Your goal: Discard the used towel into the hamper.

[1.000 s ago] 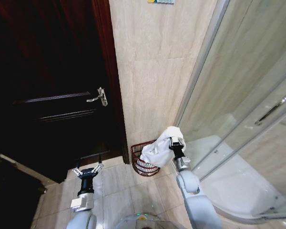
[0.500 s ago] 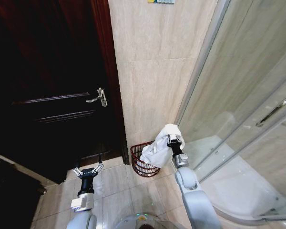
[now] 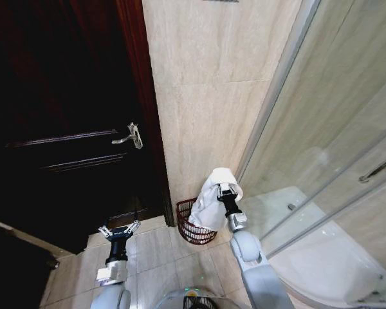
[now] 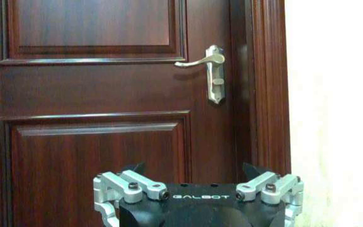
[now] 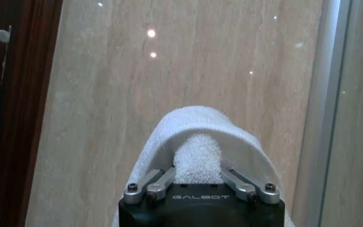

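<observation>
Towel (image 3: pixel 211 205), white and used, hangs from our right claw (image 3: pixel 226 190), which is clamped on its top fold; the cloth drapes directly over the reddish-brown hamper (image 3: pixel 192 228) standing on the tiled floor (image 3: pixel 156 250) against the beige wall (image 3: pixel 212 122). Our right arm reaches forward and up, forearm raised. Our left claw (image 3: pixel 119 230) idles low with fingers spread, facing the dark wooden door (image 3: pixel 64 122).

From the left wrist, we see the door handle (image 4: pixel 210 71).

From the right wrist, the claw (image 5: pixel 197 182) pinches the towel (image 5: pixel 197 142). We judge it best to centre over the rim and lower before letting go.
</observation>
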